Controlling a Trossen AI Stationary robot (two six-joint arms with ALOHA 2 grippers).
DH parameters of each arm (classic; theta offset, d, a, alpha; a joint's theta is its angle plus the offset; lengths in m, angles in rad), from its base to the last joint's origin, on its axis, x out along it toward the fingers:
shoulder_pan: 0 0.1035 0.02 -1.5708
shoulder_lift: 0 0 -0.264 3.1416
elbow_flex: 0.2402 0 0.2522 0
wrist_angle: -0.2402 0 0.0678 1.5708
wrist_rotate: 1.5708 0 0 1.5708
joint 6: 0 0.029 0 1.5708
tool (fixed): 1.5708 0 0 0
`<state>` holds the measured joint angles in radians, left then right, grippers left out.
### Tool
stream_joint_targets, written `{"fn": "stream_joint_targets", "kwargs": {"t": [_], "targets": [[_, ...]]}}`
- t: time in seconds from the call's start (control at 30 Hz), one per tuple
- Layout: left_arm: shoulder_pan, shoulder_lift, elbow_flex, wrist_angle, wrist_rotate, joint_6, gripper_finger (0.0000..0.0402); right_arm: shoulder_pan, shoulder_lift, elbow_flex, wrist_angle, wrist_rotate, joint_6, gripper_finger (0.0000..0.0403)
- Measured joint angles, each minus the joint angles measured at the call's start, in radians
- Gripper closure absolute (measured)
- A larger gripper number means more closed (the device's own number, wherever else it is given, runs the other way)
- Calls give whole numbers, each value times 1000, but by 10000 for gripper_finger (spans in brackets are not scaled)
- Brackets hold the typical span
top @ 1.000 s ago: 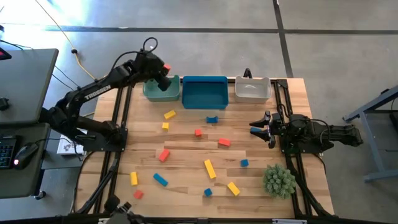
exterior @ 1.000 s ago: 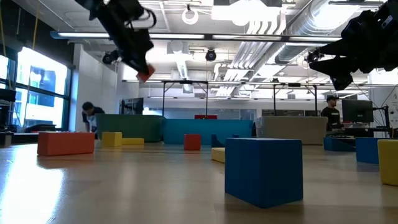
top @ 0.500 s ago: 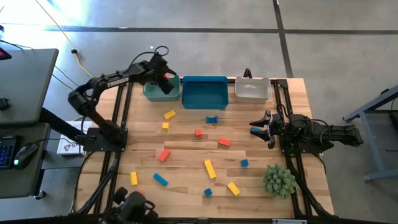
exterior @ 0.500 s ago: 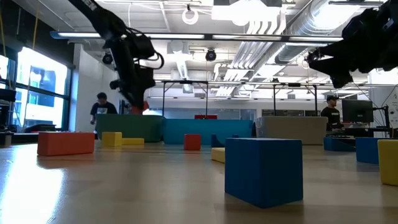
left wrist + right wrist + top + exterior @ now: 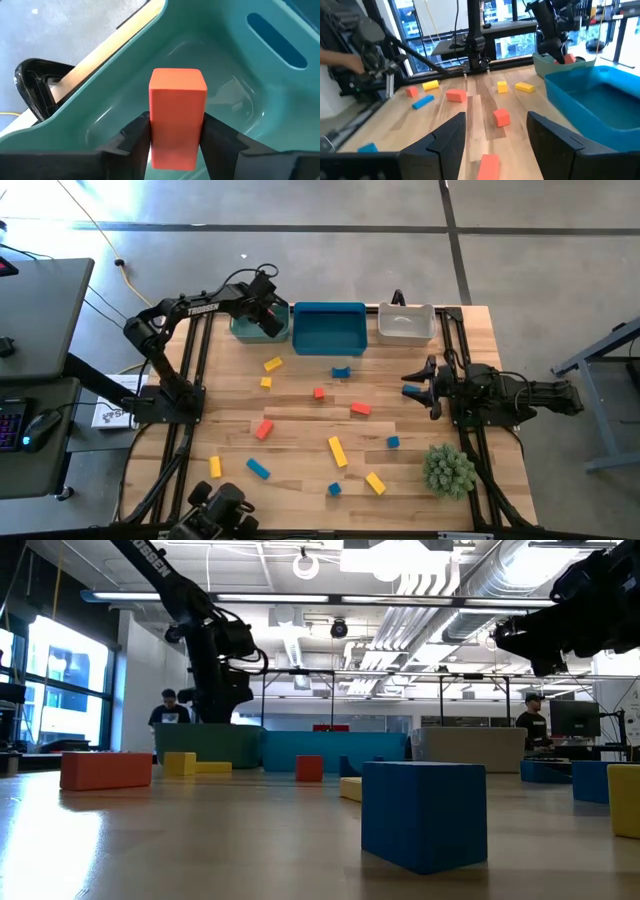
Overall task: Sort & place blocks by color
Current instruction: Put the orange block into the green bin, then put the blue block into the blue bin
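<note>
My left gripper (image 5: 268, 316) reaches down into the teal bin (image 5: 250, 330) at the table's far left and is shut on a red block (image 5: 177, 117). In the low view the left gripper (image 5: 215, 700) dips behind the teal bin's wall (image 5: 205, 745). My right gripper (image 5: 418, 386) hovers open above the table's right side, clear of every block. Red, yellow and blue blocks lie flat and scattered on the table, among them a red bar (image 5: 264, 429), a yellow bar (image 5: 338, 451) and a blue cube (image 5: 393, 442). My left gripper pinches the red block between its two fingers (image 5: 136, 137), which are on the block's two opposite long sides (image 5: 172, 150). The fingers point down into the teal bin. The block's free end (image 5: 178, 80) sticks out past the fingertips; whether it touches the bin's floor I cannot tell.
A blue bin (image 5: 329, 328) and a white bin (image 5: 405, 325) stand beside the teal one along the far edge. A spiky green ball (image 5: 448, 470) sits near the table's right near corner. People stand in the room beyond the table (image 5: 170, 715).
My left gripper has carried the red block almost straight down, from above the teal bin into it. It has stayed shut on the block. A person in the room behind has walked to the right.
</note>
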<state>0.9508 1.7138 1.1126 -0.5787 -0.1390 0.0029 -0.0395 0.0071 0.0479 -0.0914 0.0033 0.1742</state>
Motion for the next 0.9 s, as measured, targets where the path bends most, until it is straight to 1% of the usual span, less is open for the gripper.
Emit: {"fn": "stream_joint_targets", "kwargs": {"t": [0.17, 0.27, 0.4, 0.53, 0.63, 0.7, 0.77, 0.9], "targets": [[0, 0, 0, -9, 3, -6, 234, 0, 0, 0, 0, 0, 154, 206], [0, 0, 0, -13, 26, -36, 217, 0, 0, 0, 0, 0, 259, 206], [0, -1, 14, -61, 30, -71, 201, 0, 0, 0, 2, 14, 292, 206], [0, -2, 85, -152, 31, -71, 198, 0, 0, -1, 10, 16, 330, 206], [0, -2, 157, -227, 32, -68, 198, 0, 0, -3, 42, 59, 337, 206], [0, -3, 205, -271, 32, -56, 197, 0, 0, -3, 80, 91, 382, 206], [0, -3, 247, -306, 32, -54, 197, 0, 0, -3, 121, 144, 401, 206], [-2, -6, 318, -367, 51, -71, 197, 0, 0, -3, 208, 251, 359, 206]]}}
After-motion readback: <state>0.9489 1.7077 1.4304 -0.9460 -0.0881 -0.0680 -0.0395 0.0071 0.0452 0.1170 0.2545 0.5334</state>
